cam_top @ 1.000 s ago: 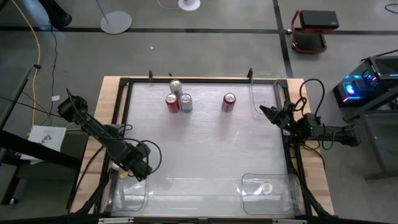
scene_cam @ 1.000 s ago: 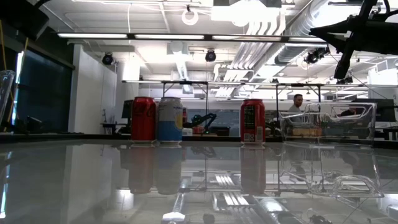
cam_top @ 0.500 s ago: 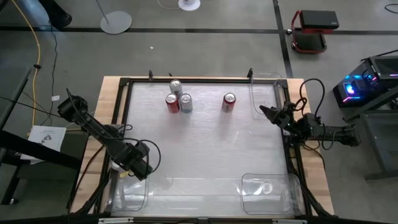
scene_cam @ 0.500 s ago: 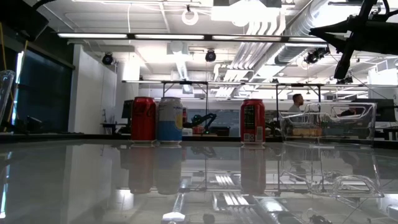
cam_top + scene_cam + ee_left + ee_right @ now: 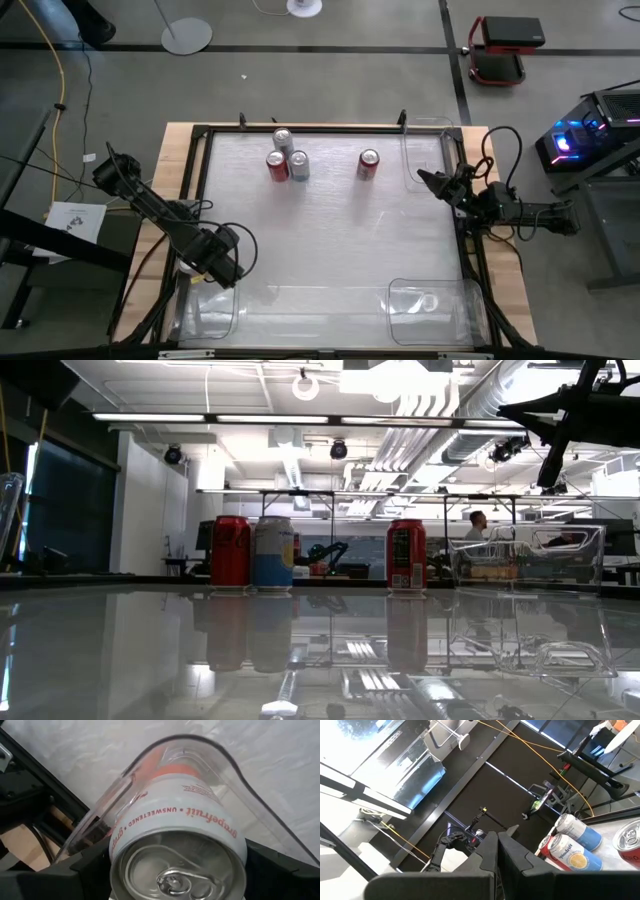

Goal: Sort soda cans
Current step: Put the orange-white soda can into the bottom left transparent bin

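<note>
A white grapefruit soda can (image 5: 180, 820) stands upright in a corner of the clear bin (image 5: 235, 775) at the table's near left. My left gripper (image 5: 177, 872) points down over it, one dark finger on each side of its top. In the high view the arm (image 5: 208, 258) hides that can. Three cans (image 5: 277, 164), (image 5: 298, 165), (image 5: 282, 137) cluster at the far left, and a red can (image 5: 368, 163) stands apart. My right gripper (image 5: 422, 180) is shut, off at the table's right edge. My left gripper's fingers (image 5: 90, 870) come from above and stand close against both sides of the can's upper wall (image 5: 120, 845). I cannot tell whether they touch it. The can stands on the bin's floor.
A clear bin (image 5: 425, 150) sits at the far right and another (image 5: 430, 305) at the near right. A black frame (image 5: 320, 129) borders the shiny table top. A wide stretch of table lies between the cans and the near bins.
</note>
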### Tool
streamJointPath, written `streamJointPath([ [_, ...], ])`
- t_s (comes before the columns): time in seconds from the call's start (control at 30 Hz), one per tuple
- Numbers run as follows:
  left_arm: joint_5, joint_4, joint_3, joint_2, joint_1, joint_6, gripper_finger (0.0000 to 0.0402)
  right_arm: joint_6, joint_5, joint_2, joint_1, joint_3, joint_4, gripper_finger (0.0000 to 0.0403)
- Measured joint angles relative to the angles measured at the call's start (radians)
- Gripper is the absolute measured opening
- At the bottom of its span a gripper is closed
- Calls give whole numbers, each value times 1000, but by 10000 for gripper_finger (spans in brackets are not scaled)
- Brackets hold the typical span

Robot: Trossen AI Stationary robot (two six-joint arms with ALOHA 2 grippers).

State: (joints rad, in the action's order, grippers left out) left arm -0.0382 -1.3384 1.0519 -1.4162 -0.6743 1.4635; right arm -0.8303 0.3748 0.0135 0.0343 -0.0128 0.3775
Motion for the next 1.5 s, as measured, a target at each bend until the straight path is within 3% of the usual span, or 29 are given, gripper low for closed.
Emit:
streamJointPath([
  [0.67,78,10,0,1,0,-8,327,0,0,0,0,0,0,0],
  [0.9,14,103,-58,3,0,-10,327,0,-2,0,0,0,0,0],
  [1.5,11,130,-60,2,4,-44,327,0,-4,0,0,0,-3,0],
])
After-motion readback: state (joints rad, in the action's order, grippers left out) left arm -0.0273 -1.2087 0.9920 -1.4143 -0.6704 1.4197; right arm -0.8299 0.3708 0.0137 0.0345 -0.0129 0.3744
